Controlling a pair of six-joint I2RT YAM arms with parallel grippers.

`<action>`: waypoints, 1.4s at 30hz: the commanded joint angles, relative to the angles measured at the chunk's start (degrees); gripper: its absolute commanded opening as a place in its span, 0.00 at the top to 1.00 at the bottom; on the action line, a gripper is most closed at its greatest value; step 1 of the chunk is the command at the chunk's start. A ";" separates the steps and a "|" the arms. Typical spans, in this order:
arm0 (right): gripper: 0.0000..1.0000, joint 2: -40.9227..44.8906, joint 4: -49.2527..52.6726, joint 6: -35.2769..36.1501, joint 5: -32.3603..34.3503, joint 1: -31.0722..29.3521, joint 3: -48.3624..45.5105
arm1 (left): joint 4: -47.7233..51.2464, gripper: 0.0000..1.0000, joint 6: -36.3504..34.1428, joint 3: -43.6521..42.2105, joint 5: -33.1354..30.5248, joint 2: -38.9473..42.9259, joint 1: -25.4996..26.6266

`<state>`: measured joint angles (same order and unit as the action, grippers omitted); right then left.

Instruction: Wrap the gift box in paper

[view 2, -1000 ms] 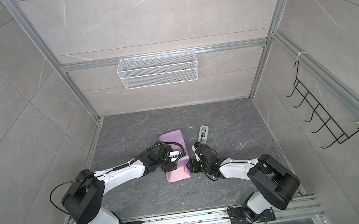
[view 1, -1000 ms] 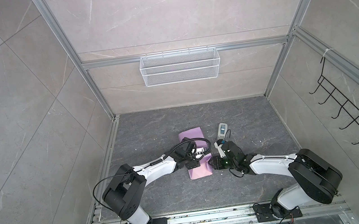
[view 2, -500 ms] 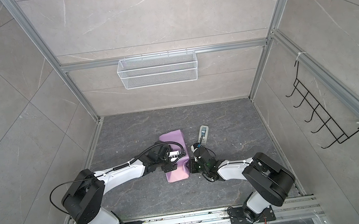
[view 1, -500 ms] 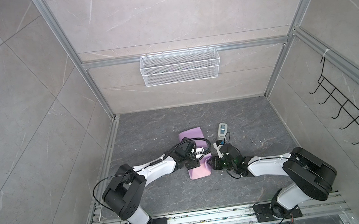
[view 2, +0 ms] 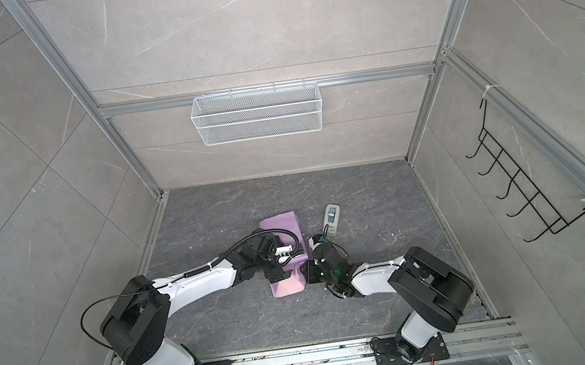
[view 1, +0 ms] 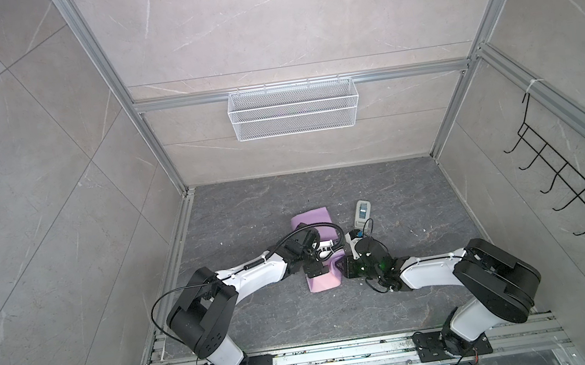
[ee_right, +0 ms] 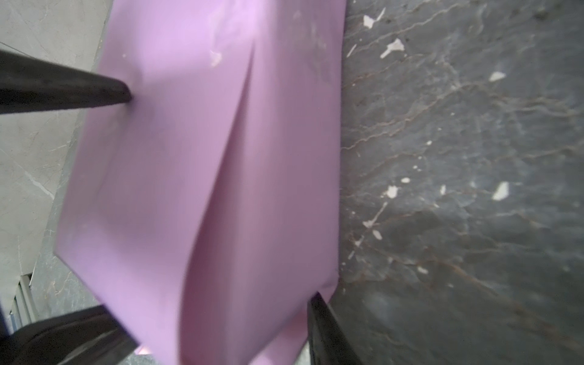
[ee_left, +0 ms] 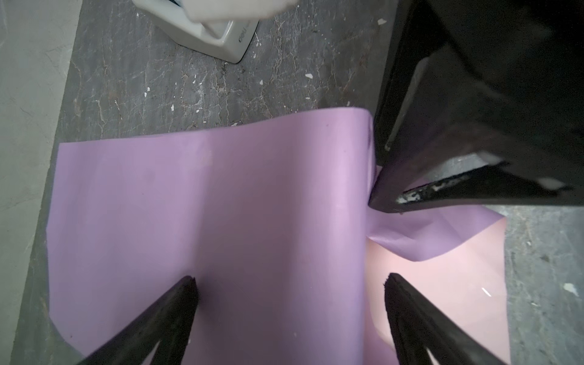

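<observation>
The paper (view 1: 311, 218) lies folded into a long bundle on the floor, lilac face up, with a pale pink end (view 1: 321, 283) toward the arms. The gift box is hidden. My left gripper (ee_left: 289, 281) hangs open just above the lilac fold (ee_left: 221, 205), fingers wide apart and nothing between them; in both top views it (view 1: 322, 260) (view 2: 281, 265) sits over the bundle's middle. My right gripper (ee_right: 221, 319) comes in from the side (view 1: 344, 266), turned on edge. Its jaws stand apart astride the paper's side fold (ee_right: 205, 158), one fingertip (ee_right: 316, 306) against the edge.
A small grey-white handheld device (view 1: 362, 214) (ee_left: 215, 38) lies on the floor just beyond the right wrist. A white wire basket (view 1: 292, 108) hangs on the back wall and a black hook rack (view 1: 571, 185) on the right wall. Pale flecks dot the dark floor (ee_right: 458, 158).
My right gripper has edged in toward the paper's side and its jaws have narrowed. My left gripper has opened a little wider and stays over the bundle.
</observation>
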<state>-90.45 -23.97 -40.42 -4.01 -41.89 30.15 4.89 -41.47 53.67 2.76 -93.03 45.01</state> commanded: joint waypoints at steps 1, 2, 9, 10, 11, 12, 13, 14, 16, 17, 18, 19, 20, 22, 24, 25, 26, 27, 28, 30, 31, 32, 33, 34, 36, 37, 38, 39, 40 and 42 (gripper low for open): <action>0.68 -0.85 -2.08 -0.88 1.40 -0.47 -0.97 | -0.33 0.04 3.53 1.67 2.86 2.20 0.17; 0.68 -0.95 -2.30 -0.88 1.41 -0.47 -1.05 | -0.80 0.03 4.29 1.70 2.66 2.25 0.18; 0.69 -1.38 -3.71 -1.41 1.37 -0.73 -1.31 | -3.72 0.00 9.71 3.08 -0.78 0.64 0.77; 0.70 -1.39 -3.88 -1.50 1.42 -0.69 -1.30 | -3.96 0.00 10.13 3.24 -1.13 0.26 0.93; 0.70 -1.32 -3.98 -1.50 1.40 -0.85 -1.35 | -4.12 0.00 10.33 3.32 -1.66 0.05 1.14; 0.70 -1.35 -3.98 -1.50 1.37 -0.83 -1.41 | -4.44 0.00 10.54 3.48 -2.41 -0.36 1.35; 0.70 -1.37 -3.97 -1.52 1.39 -0.91 -1.41 | -4.46 0.00 10.45 3.59 -2.71 -0.66 1.60; 0.70 -1.39 -3.91 -1.51 1.43 -0.91 -1.37 | -4.49 0.00 10.43 3.60 -2.72 -0.91 1.81; 0.70 -1.39 -3.98 -1.59 1.44 -0.91 -1.50 | -4.70 0.00 10.16 3.72 -3.49 -1.50 2.17; 0.70 -1.35 -4.07 -1.67 1.44 -0.93 -1.50 | -4.69 0.00 9.79 3.63 -3.68 -1.73 2.32; 0.70 -1.35 -4.07 -1.68 1.46 -0.92 -1.50 | -4.86 0.00 9.45 3.63 -4.13 -1.98 2.48; 0.71 -1.38 -4.07 -1.76 1.51 -0.96 -1.50 | -4.88 0.00 9.13 3.57 -4.65 -2.31 2.63; 0.71 -1.39 -4.07 -1.76 1.47 -1.00 -1.50 | -4.92 0.00 8.90 3.56 -5.14 -2.53 2.76; 0.71 -1.30 -4.16 -1.81 1.62 -1.01 -1.58 | -5.05 0.00 8.19 3.52 -5.88 -2.84 2.94; 0.71 -1.20 -4.16 -1.85 1.58 -1.00 -1.67 | -5.32 0.00 7.51 3.44 -7.20 -3.25 3.14; 0.71 -1.19 -4.08 -1.80 1.55 -1.00 -1.66 | -5.32 0.00 7.13 3.36 -7.57 -3.40 3.11; 0.71 -1.08 -4.07 -1.82 1.66 -1.00 -1.70 | -5.43 0.00 6.88 3.19 -7.93 -3.56 3.18; 0.71 -1.13 -4.07 -1.85 1.76 -1.00 -1.75 | -5.57 0.00 6.67 3.06 -8.40 -3.65 3.15; 0.71 -1.02 -4.07 -1.77 1.79 -1.02 -1.85 | -5.57 0.00 6.32 3.02 -8.66 -3.74 3.20; 0.72 -0.86 -4.07 -1.89 1.91 -1.00 -2.00 | -5.57 0.01 5.63 2.70 -9.42 -3.91 3.24; 0.72 -0.79 -4.07 -1.85 2.02 -1.01 -2.10 | -5.55 0.01 5.22 2.42 -9.74 -4.03 3.34; 0.72 -0.78 -4.07 -1.85 2.03 -1.00 -2.11 | -5.67 0.01 4.87 2.23 -10.08 -4.11 3.37; 0.72 -0.67 -3.98 -1.77 2.08 -1.00 -2.04 | -5.75 0.01 4.44 2.04 -10.54 -4.32 3.33; 0.72 -0.69 -3.94 -1.81 2.08 -1.00 -2.07 | -5.68 0.01 3.97 1.89 -11.04 -4.46 3.41; 0.72 -0.60 -3.83 -1.77 2.08 -1.00 -1.92 | -5.75 0.01 3.49 1.63 -11.51 -4.48 3.51; 0.72 -0.60 -3.81 -1.76 2.02 -1.02 -1.94 | -5.74 0.01 3.50 1.50 -11.60 -4.51 3.53; 0.72 -0.55 -3.81 -1.69 2.00 -1.00 -1.87 | -5.71 0.00 3.29 1.46 -11.77 -4.49 3.50; 0.72 -0.44 -3.72 -1.69 1.97 -1.00 -1.83 | -5.76 0.00 3.21 1.42 -11.81 -4.49 3.58; 0.72 -0.17 -3.80 -1.60 1.86 -1.00 -1.86 | -5.76 0.01 3.19 1.35 -11.73 -4.49 3.63; 0.72 0.34 -4.03 -1.22 1.40 -1.00 -1.91 | -5.75 0.00 2.97 1.09 -11.56 -4.53 3.64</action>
<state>-91.02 -27.07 -41.63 -2.76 -42.52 28.80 -0.08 -36.93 55.40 -7.53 -96.99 48.58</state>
